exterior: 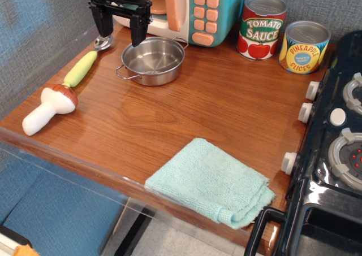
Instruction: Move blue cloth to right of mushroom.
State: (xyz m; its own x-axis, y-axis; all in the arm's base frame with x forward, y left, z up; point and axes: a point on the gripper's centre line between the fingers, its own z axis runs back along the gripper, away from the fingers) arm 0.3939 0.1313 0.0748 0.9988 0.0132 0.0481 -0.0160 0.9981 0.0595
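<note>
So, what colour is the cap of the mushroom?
Reddish-brown, above a white stem; the mushroom shows in the only view, observation.image.

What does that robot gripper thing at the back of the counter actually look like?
The gripper is all black: a flat crossbar studded with small screws, and two blocky fingers hanging from it. No markings or cables are visible, and the arm above is cut off by the frame.

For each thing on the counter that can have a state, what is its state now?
gripper: open, empty, hanging above the back left of the counter.
blue cloth: folded, flat at the front edge near the stove.
mushroom: lying on its side at the left.
spoon: lying flat, touching the mushroom cap.
pot: upright, empty, no lid.
tomato sauce can: upright, closed.
pineapple can: upright, closed.
</note>
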